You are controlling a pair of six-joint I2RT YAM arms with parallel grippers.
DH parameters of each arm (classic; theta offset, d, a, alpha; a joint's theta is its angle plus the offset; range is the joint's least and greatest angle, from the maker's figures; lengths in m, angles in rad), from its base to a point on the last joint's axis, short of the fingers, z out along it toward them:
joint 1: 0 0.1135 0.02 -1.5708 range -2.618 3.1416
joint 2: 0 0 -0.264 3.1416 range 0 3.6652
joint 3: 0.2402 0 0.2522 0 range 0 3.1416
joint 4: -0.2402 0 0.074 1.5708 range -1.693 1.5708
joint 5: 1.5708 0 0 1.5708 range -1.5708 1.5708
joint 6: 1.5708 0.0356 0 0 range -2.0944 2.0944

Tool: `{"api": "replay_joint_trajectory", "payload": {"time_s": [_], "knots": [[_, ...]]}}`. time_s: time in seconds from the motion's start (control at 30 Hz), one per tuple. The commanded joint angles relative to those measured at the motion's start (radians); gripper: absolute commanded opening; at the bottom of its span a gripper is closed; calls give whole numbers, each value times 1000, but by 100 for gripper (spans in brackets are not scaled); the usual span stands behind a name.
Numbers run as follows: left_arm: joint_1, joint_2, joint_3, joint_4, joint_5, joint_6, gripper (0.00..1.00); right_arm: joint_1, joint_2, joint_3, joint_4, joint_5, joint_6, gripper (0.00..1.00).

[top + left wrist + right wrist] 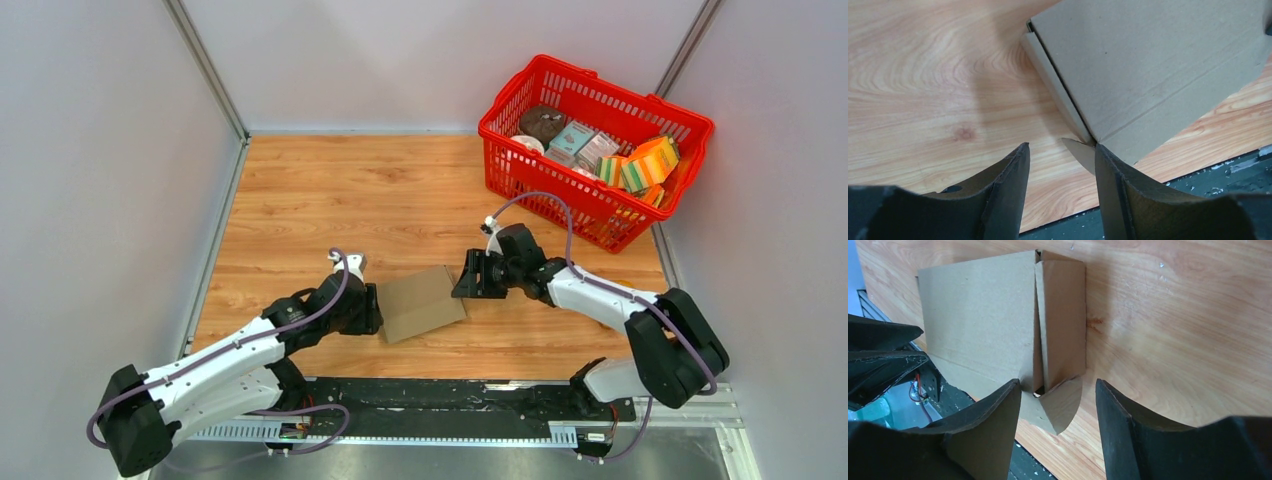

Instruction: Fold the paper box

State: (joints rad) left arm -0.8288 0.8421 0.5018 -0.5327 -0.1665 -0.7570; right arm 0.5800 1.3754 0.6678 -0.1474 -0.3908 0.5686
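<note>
The paper box (423,302) lies on the wooden tabletop (330,200), right between the two sets of fingers. The left fingers (1010,175) are spread wide and grip nothing. The box's corner sits just ahead of them, and a small rounded tab (1082,152) pokes into the gap, right up against one fingertip. The right fingers (998,410) are parted wide too, with nothing clamped. A rounded end flap (1058,407) lies in the gap between their tips, and a narrow side panel (1063,320) is folded over just beyond it. The red basket (530,170) of colourful packages sits well beyond the right fingers.
</note>
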Motion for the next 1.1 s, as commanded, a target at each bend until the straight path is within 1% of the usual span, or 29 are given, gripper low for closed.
{"api": "replay_joint_trajectory", "payload": {"time_s": [0.0,0.17,0.27,0.3,0.37,0.43,0.5,0.57,0.63,0.73,0.8,0.83,0.87,0.93,1.07], "knots": [[5,11,-16,46,42,-45,59,20,24,-22,68,38,-27,59],[5,37,-13,28,36,-47,59,23,57,-33,81,56,-45,59],[5,-14,-8,31,47,-25,60,23,65,-31,54,87,-62,58],[5,-55,-3,31,45,-12,61,23,56,-27,42,98,-70,58],[8,-110,12,14,16,4,65,23,34,-10,14,95,-84,58],[32,-129,44,-13,-4,22,70,24,-13,15,-4,76,-90,60],[54,-138,63,-16,-8,33,72,21,-41,36,-15,61,-96,63],[95,-137,64,-3,-5,35,72,17,-56,76,-35,64,-105,64],[126,-127,54,34,19,31,72,6,-32,102,-41,64,-121,64],[181,-106,24,94,65,15,71,-14,31,133,-8,23,-130,59],[212,-103,-15,161,96,-8,71,-20,66,150,12,-3,-127,53],[220,-106,-34,187,122,-19,71,-22,83,156,35,-16,-131,51],[229,-115,-51,210,134,-45,71,-22,114,161,40,-22,-131,45],[240,-120,-94,276,162,-67,72,-25,134,165,55,-22,-128,42],[244,-97,-127,318,194,-110,77,-32,152,141,72,-14,-127,34]]}}
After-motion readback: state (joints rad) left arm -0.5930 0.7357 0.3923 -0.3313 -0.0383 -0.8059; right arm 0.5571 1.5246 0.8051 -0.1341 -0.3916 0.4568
